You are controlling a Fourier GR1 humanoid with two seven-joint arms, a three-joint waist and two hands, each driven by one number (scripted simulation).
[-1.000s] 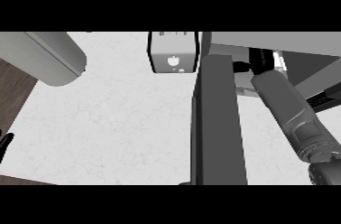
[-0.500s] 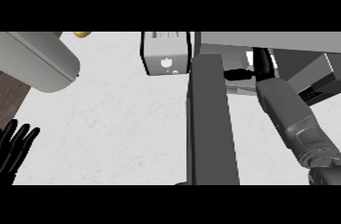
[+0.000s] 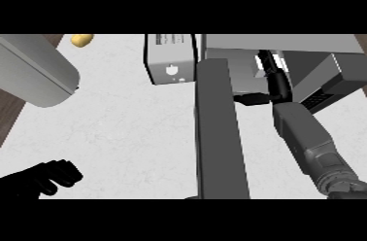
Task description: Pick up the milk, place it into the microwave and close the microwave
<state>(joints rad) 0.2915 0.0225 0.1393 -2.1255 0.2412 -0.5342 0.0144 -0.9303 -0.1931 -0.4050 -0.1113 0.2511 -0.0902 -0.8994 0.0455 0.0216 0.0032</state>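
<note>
Inspecting progress, I find the milk [image 3: 172,59] inside the microwave, at the right hand; right hand [image 3: 276,82] inside the microwave [image 3: 301,45], fingers unreadable; left hand [image 3: 43,179] curled, empty.

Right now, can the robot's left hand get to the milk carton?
Probably not. The left hand sits low on the counter, and the open microwave door lies between it and the milk carton inside the microwave.

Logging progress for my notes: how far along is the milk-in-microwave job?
Mostly done: the milk is inside the open microwave, at the right hand. The right hand reaches inside the microwave; the left hand shows at lower left. Left: release it, withdraw the hand, close door.
</note>
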